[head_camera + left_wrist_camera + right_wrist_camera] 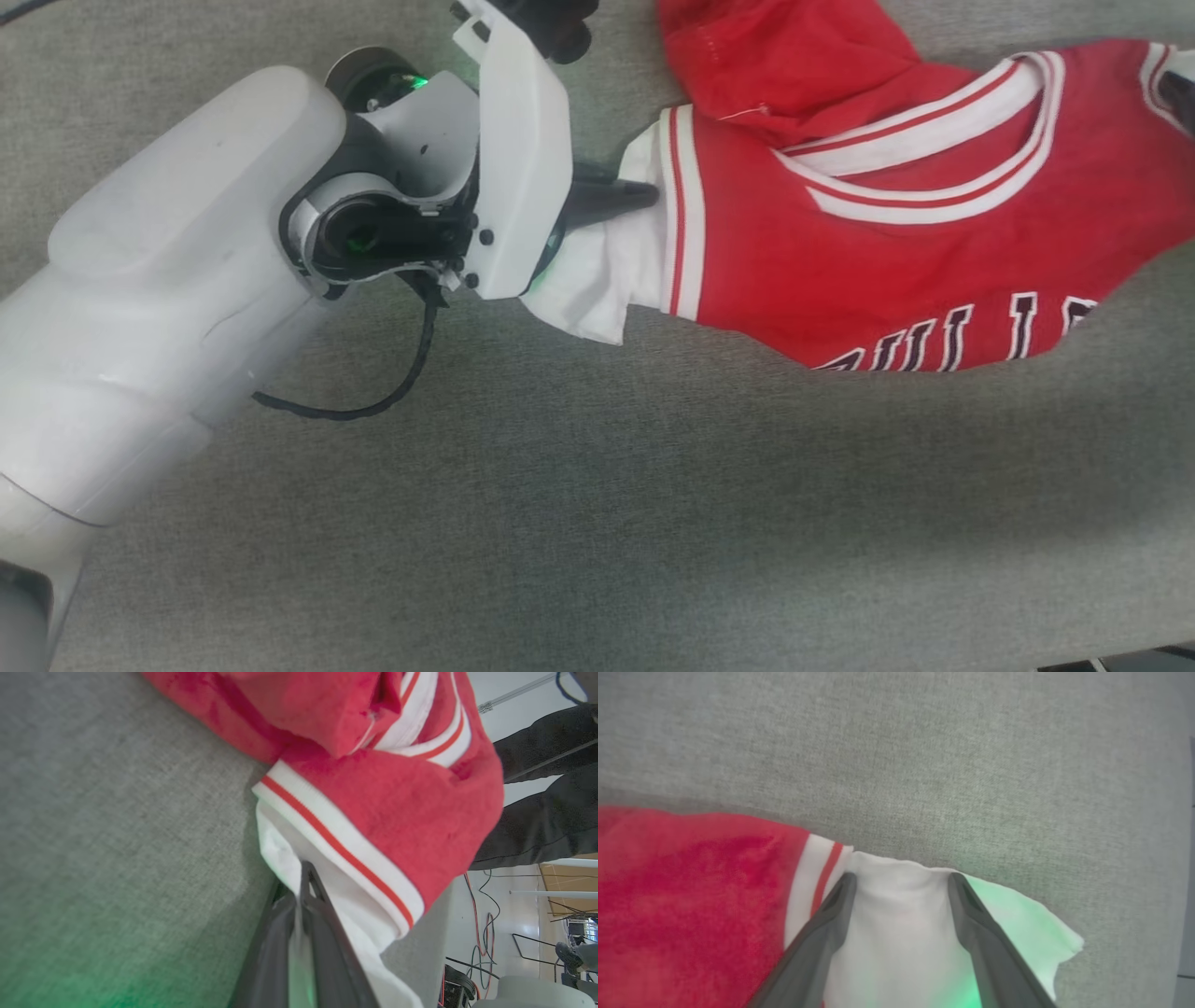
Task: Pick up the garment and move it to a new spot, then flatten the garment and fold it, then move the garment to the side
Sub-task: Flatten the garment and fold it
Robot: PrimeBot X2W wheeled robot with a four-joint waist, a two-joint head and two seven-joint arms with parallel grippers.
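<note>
Early stage: the red jersey (840,252) lies bunched at the upper right of the head view on the grey worktop (597,523), neither flattened nor folded. The left gripper (624,198) is clamped on its white sleeve (597,275). The right gripper (901,882) stands open astride white jersey cloth, not yet gripping it.

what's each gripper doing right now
left gripper: shut on the garment
right gripper: open, fingers apart over the garment's white cloth, not gripping
</note>
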